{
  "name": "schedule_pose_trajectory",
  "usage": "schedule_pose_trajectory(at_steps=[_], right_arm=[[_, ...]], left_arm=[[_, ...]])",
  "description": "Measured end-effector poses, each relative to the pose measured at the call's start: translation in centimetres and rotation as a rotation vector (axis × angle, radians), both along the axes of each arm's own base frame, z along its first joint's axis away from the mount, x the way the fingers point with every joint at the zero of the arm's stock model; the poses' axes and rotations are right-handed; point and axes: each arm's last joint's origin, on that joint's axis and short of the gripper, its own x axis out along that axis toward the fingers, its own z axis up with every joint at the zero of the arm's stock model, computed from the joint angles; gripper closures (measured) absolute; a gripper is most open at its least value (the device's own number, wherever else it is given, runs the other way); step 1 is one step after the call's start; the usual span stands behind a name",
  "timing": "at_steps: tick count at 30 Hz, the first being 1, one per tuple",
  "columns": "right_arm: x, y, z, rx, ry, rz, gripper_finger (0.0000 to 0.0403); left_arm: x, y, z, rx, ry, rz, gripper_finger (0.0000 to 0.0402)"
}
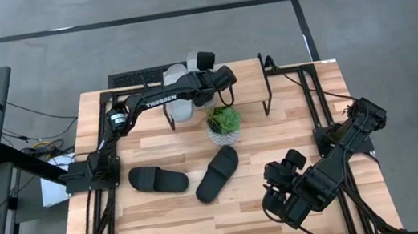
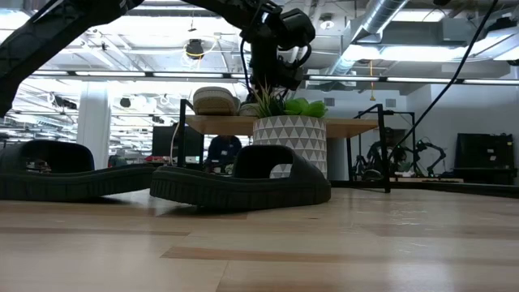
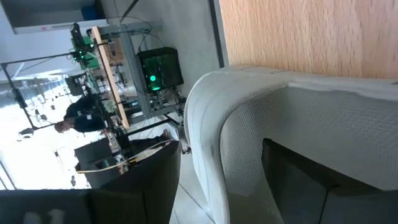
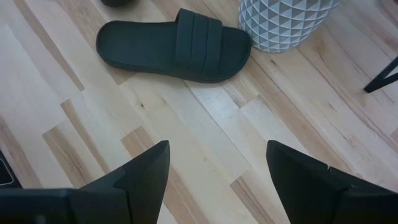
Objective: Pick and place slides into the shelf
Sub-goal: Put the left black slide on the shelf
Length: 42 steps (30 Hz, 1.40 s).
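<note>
light grey strapped slide [image 1: 177, 97] lies across the small wood-topped shelf [image 1: 244, 76]; left gripper [image 1: 218, 78] above, grip state unclear.

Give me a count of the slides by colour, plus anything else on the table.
Black slides: 2
Light grey slides: 2, on the shelf at the left gripper
Potted plant: 1
Total: 5
</note>
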Motion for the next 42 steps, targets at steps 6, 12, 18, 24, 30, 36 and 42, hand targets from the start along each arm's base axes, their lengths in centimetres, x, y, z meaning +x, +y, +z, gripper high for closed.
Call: schedule_pose_trajectory(at_steps=[6, 12, 18, 24, 30, 36, 42], right_arm=[[0.0, 0.0, 0.0, -0.002, 0.001, 0.006, 0.0143], [0.0, 0.0, 0.0, -0.002, 0.001, 0.007, 0.0143], [0.0, 0.0, 0.0, -0.002, 0.001, 0.007, 0.0143], [0.0, 0.1, 0.0, -0.002, 0.001, 0.010, 0.0143], [-0.1, 0.2, 0.0, -0.010, 0.000, 0.020, 0.0143], [-0.5, 0.6, 0.1, -0.056, -0.048, 0.033, 0.0143], [-1.0, 1.1, 0.2, -0.097, -0.087, 0.046, 0.0143]], left_arm=[[0.2, -0.5, 0.0, 0.009, 0.007, -0.007, 0.0185], [0.3, -0.9, 0.0, 0.026, 0.034, -0.019, 0.0185], [0.3, -1.1, 1.3, 0.016, 0.013, -0.024, 0.0185], [0.1, -1.4, 3.3, 0.026, -0.027, -0.014, 0.0185], [-0.3, -3.2, 5.7, 0.023, -0.035, -0.029, 0.0185], [-2.8, -5.6, 10.4, 0.055, -0.130, -0.051, 0.0185], [-8.4, -9.4, 17.3, 0.005, -0.419, -0.059, 0.0185]])
